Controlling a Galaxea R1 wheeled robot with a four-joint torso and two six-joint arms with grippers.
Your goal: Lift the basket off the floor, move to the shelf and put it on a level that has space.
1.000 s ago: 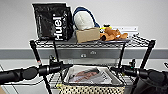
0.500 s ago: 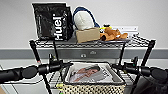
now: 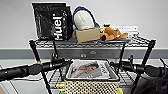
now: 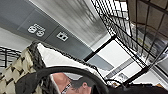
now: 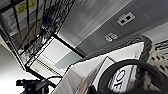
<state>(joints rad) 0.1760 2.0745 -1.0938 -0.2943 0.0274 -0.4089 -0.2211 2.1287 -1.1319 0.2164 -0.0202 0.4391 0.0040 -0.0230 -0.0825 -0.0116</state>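
1. Right now the basket [image 3: 91, 81] is up off the floor, carried between the two arms in front of the shelf [image 3: 35, 53], about at the height of the level [image 3: 126, 80] under the top tier.
2. From where I stand, the left end effector [image 3: 65, 63] meets the basket's rim on one side and the right end effector [image 3: 115, 65] on the other; I cannot tell whether either is clamped on the rim or only pressed against it.
3. I'd judge the basket to be light. Its cream woven sides look soft and likely to give if squeezed, while the dark rim looks like the firmest part, so the rim at the two short ends seems the place to hold.
4. A magazine [image 3: 87, 70] lies loose on top, glossy by the look of it, and could slide if the basket tips. Keeping it flat matters.
5. Up on the top tier sit a black bag [image 3: 52, 21], a cardboard box [image 3: 87, 35], a white and blue plush [image 3: 83, 18] and an orange soft toy [image 3: 112, 33], so that tier looks full.
6. Both wrist views show the rim close up, with the wire tier above it.
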